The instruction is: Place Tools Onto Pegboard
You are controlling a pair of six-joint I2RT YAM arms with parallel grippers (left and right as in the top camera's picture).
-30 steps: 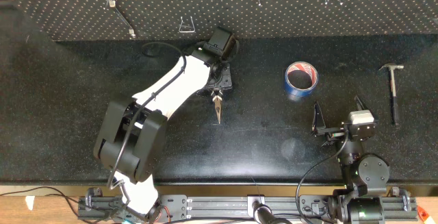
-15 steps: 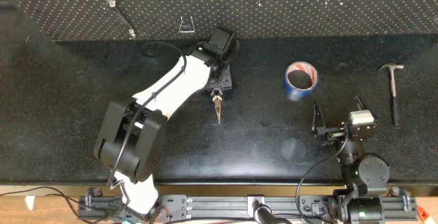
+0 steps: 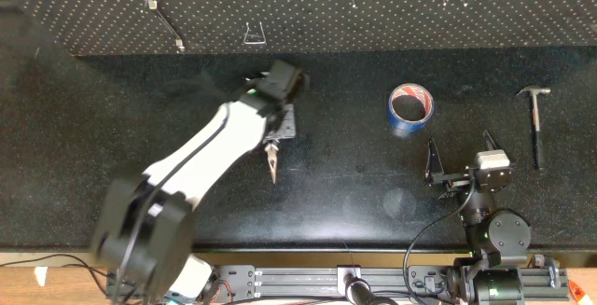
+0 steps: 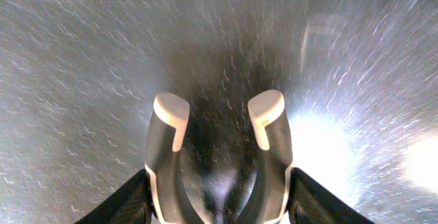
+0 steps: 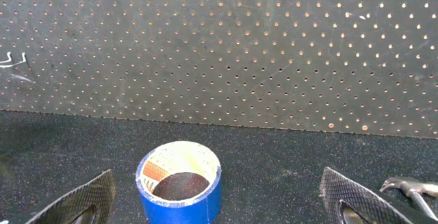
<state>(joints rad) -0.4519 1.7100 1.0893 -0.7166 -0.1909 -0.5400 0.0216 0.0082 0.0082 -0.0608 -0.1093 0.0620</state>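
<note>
left fingers (image 4: 120, 203) clamped on pliers (image 3: 272, 163) at the handles, over worktop (image 3: 354, 193) left of middle | right fingers (image 5: 79, 200) spread wide, empty, by front right corner | done: wrench (image 3: 170, 25) hangs on pegboard (image 3: 93, 6) | left, by my reading: pliers; tape (image 3: 410, 107); hammer (image 3: 535, 128) at right edge

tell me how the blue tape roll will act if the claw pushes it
The blue tape roll lies flat, hole up, so a push would probably slide it rather than roll it. Its hollow ring looks light and fairly stiff.
</note>
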